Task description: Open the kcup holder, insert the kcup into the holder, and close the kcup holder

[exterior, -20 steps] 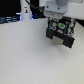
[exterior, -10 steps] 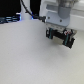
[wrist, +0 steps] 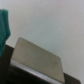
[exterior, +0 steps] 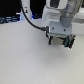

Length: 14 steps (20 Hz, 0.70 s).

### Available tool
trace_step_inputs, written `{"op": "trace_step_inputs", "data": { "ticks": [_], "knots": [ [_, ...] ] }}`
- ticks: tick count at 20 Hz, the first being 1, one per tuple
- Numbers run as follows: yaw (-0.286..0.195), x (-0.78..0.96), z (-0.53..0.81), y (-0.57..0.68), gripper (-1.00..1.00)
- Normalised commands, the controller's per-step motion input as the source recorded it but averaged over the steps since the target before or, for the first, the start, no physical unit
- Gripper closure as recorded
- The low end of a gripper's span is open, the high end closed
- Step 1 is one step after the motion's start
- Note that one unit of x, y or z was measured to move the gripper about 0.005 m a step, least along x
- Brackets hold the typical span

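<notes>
The gripper (exterior: 61,42) hung just above the white counter (exterior: 25,60) on the exterior view's right, its fingers holding no visible kcup, a teal-green pad showing on them. It was likely lowered to reach the holder. In the wrist view, one dark-edged box with a pale top, probably the kcup holder (wrist: 37,62), lay near the teal-green finger pad. One arm and one holder could be counted.

Your arm's end effector (exterior: 60,42) hangs just above the white worktop (exterior: 30,60), green pads on its fingers.
</notes>
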Motion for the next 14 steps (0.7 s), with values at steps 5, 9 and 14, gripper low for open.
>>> {"op": "trace_step_inputs", "data": {
  "ticks": [5,9,14],
  "knots": [
    [0.135,-0.35,0.01,0.40,-1.00],
    [0.112,-0.33,0.02,0.49,-1.00],
    [0.103,-0.43,0.05,0.53,-1.00]
  ]
}}
